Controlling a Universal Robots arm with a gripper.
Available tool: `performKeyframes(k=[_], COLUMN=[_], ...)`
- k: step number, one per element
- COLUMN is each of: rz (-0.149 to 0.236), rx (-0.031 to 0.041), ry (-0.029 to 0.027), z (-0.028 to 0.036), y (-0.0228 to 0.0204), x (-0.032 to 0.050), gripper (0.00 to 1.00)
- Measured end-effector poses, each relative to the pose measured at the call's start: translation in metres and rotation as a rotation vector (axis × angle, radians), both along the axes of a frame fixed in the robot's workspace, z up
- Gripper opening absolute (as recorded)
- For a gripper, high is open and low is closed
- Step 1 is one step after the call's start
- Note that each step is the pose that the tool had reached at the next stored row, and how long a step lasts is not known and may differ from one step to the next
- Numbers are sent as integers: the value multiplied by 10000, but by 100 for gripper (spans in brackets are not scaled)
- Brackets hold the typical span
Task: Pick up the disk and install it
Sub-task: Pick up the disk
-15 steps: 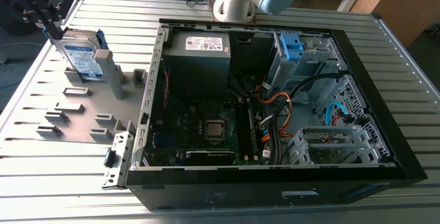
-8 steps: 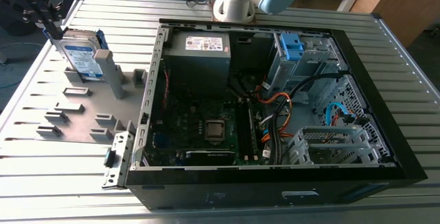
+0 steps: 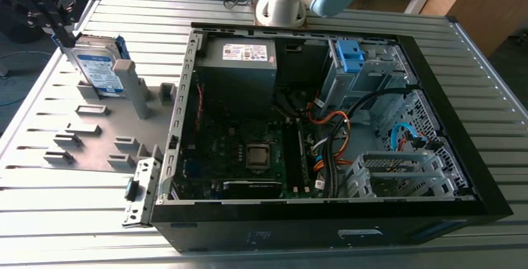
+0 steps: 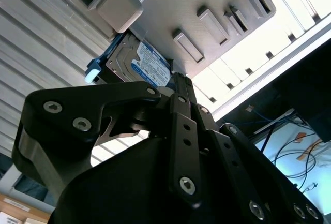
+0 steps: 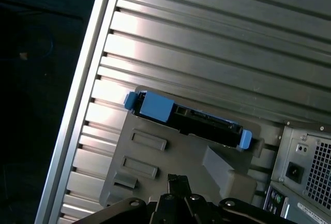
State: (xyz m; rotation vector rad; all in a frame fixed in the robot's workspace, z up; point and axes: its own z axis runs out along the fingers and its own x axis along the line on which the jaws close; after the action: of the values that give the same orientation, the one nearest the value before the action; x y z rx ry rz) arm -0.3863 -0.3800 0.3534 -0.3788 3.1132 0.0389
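Disk (image 3: 97, 68) awaiting pick-up. It stands on its short edge in a grey holder (image 3: 83, 151) near the far corner of the worktop (image 3: 83, 244), at the exterior view's left. It leans against an upright post (image 3: 123, 74), probably so that its upper edge is free to be grasped from above. Blue rails run along its sides; in the first wrist view the disk (image 5: 189, 120) is seen edge-on. The open computer case (image 3: 247, 235) lies flat just beside the holder, interior facing up, which exposes the bay with the blue bracket (image 3: 350, 55). The arm rises from the far edge of the worktop behind the case and reaches across towards the holder. The claw (image 3: 64, 31) points downward at the disk's far upper corner. The claw is closed and not gripping anything.
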Motion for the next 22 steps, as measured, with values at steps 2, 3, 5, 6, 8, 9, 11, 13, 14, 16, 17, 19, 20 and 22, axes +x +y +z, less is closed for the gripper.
performKeyframes(k=[2, 3, 5, 6, 8, 9, 11, 13, 14, 16, 17, 19, 20, 22], rz=[31, 46, 76, 91, 121, 138, 167, 197, 212, 243, 258, 289, 304, 336], rx=[0, 0, 1, 0, 0, 0, 0, 0, 0, 0, 0, 0, -1, 0], ry=[-1, 0, -1, 0, -1, 0, -1, 0, 0, -1, 0, 0, 0, -1], z=[0, 0, 0, 0, 0, 0, 0, 0, 0, 0, 0, 0, 0, 0], y=[0, 0, 0, 0, 0, 0, 0, 0, 0, 0, 0, 0, 0, 0], x=[0, 0, 0, 0, 0, 0, 0, 0, 0, 0, 0, 0, 0, 0], gripper=[11, 11, 11, 11, 11, 11, 11, 11, 11, 11, 11, 11, 11, 11])
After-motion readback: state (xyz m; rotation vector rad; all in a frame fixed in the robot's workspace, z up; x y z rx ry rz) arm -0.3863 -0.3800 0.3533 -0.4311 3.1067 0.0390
